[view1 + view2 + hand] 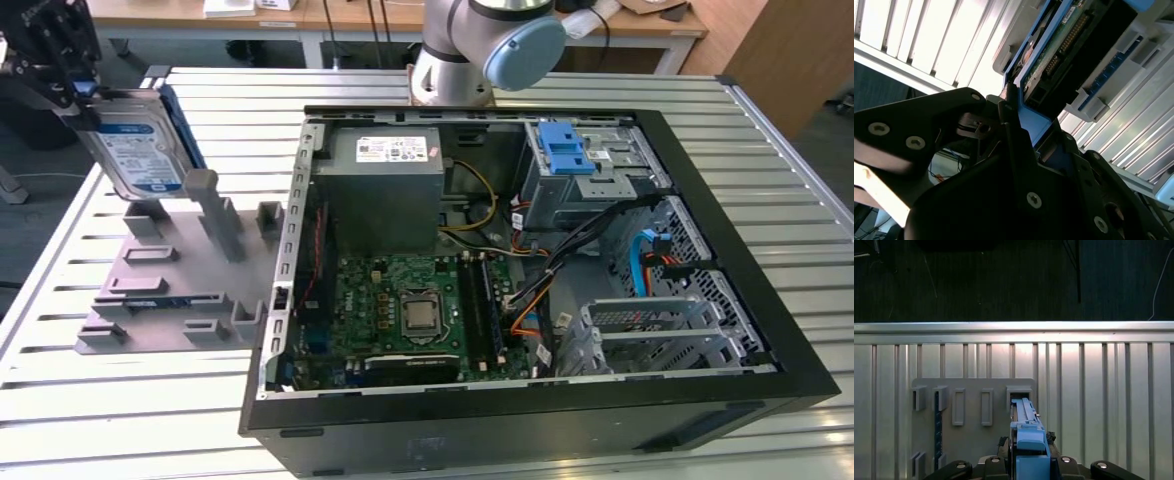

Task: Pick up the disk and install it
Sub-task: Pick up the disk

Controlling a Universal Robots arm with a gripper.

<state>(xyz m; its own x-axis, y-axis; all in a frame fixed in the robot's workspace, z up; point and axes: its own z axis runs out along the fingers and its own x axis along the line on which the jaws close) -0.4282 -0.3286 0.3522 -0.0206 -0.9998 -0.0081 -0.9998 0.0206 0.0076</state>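
While the gripper [80, 98] hung over the exterior view's left end of the slatted metal table [120, 420], its fingers [1010, 131] were pressed onto the blue carrier frame [1030, 120] of the disk [140, 150], pinching it at its upper end.

At the table's centre, the open black computer case [534, 420] lay on its side. It held a grey power supply box [387, 190] at the far corner and a green motherboard [414, 300] nearer the camera. A metal drive cage [594, 185] topped by a blue plastic latch [567, 150] sat toward the exterior view's right. Orange and blue cables [527, 300] ran between them.

Beside the case, on the exterior view's left, sat a flat grey fixture [160, 290] with raised brackets and slots. In the first wrist view a thin dark-blue strip [938, 425] stood on edge between two of its brackets, and the rectangular slot [1019, 394] beyond the disk's far end showed open.

The disk was held over the fixture's far end, well apart from the case. Whether its lower edge touched a bracket could not be told. Its long axis stood close to upright, the top leaning a little toward the exterior view's left. The white-and-blue label faced the exterior camera, and the second wrist view showed the circuit-board side [1074, 42]. The first wrist view looked down its thin blue edge [1026, 432], which ran straight away from the gripper [1026, 467] toward the fixture.
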